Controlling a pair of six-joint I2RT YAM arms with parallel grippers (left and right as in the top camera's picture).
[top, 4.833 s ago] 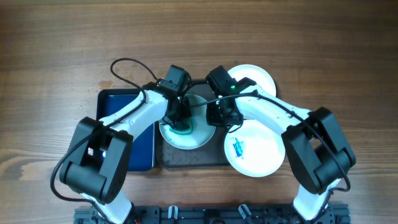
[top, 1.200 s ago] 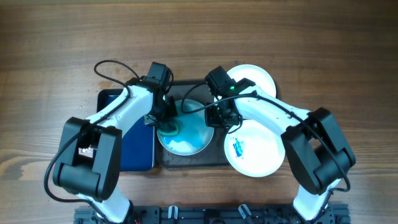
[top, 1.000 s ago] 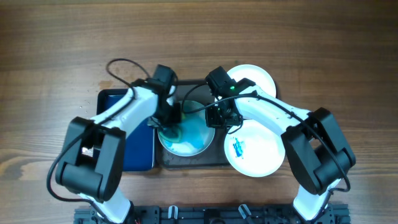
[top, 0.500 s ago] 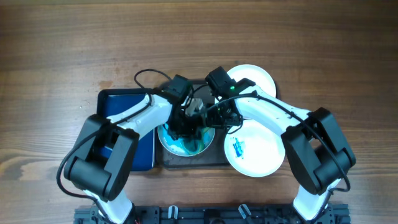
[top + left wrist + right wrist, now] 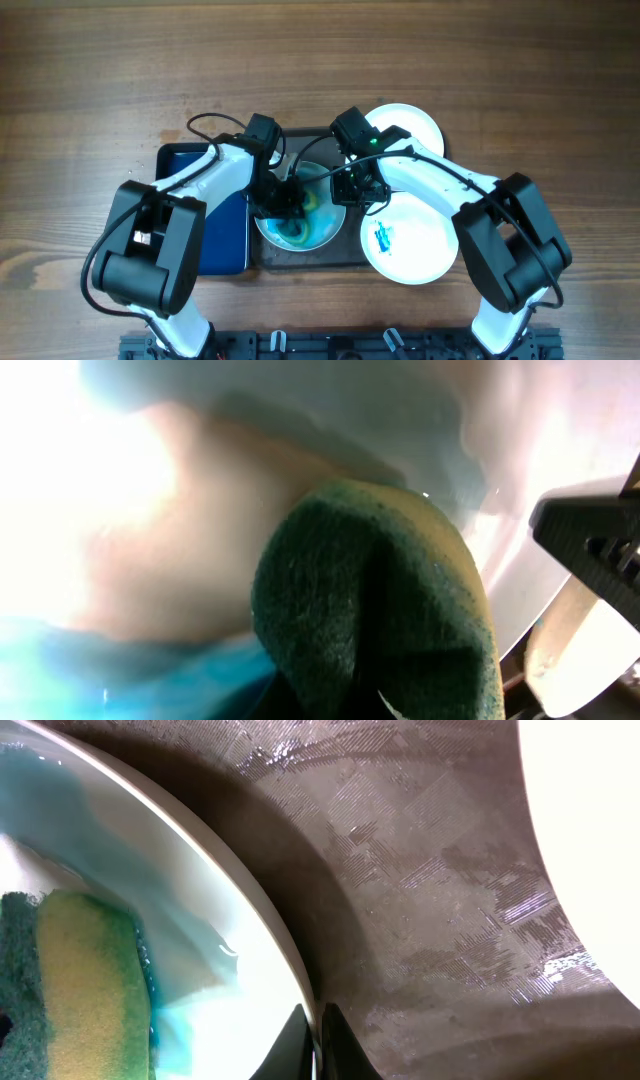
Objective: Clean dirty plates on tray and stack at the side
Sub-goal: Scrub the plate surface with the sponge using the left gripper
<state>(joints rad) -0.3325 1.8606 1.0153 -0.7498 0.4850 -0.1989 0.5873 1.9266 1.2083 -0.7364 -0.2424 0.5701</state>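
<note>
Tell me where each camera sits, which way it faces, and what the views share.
Overhead: fixed above the table, looking straight down; left arm and right arm show, left gripper and right gripper meeting over the middle plate on the tray.
Left wrist: close over that plate, looking at the green sponge it holds; one of its own fingers shows at the right edge.
Right wrist: low at the plate's rim, facing across the tray; its jaws pinch the rim.
Shared: plate and sponge appear in all three.
</note>
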